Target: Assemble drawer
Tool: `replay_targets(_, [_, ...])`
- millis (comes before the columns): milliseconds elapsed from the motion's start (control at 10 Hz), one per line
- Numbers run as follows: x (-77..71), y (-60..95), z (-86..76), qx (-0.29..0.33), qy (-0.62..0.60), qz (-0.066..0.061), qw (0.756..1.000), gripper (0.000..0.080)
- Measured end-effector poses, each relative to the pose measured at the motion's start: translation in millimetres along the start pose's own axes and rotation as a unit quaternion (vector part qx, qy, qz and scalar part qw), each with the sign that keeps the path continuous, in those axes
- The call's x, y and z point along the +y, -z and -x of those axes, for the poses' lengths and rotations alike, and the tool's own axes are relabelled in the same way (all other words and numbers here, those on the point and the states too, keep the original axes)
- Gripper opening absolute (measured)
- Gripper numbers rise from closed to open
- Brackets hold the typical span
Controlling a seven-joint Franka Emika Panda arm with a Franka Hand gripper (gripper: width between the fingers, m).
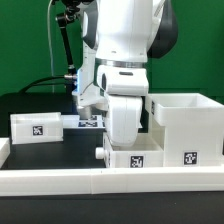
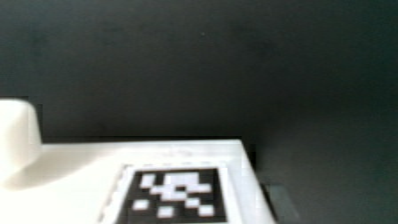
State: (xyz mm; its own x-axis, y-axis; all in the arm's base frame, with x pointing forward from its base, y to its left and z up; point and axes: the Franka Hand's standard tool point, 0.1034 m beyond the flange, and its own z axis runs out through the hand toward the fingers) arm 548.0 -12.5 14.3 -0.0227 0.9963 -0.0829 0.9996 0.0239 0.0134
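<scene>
The large white casing (image 1: 186, 125) stands at the exterior view's right, with a tag low on its front. A small white tray (image 1: 40, 127) with a tag lies at the exterior view's left. A second white tray (image 1: 132, 159) with a tag sits against the casing's left side, directly below my hand. My gripper (image 1: 119, 143) is down at this tray, and the hand's body hides its fingers. In the wrist view a white surface with a tag (image 2: 178, 192) fills the near part. A white rounded piece (image 2: 15, 140) shows at the edge. I cannot tell whether the jaws are open.
The long low white rail (image 1: 80, 181) runs along the front of the dark table (image 2: 214, 70). The marker board (image 1: 88, 122) lies behind the arm. A black stand with cables (image 1: 66, 50) rises at the back.
</scene>
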Motion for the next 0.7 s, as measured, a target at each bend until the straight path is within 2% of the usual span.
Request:
replay_targets(300, [-1.5, -2.2, 0.6, 0.000, -0.001, -0.002, 1.000, 0.0041])
replay_targets(700, [-2.0, -3.2, -8.7, 0.003, 0.006, -0.009, 1.000, 0.0041])
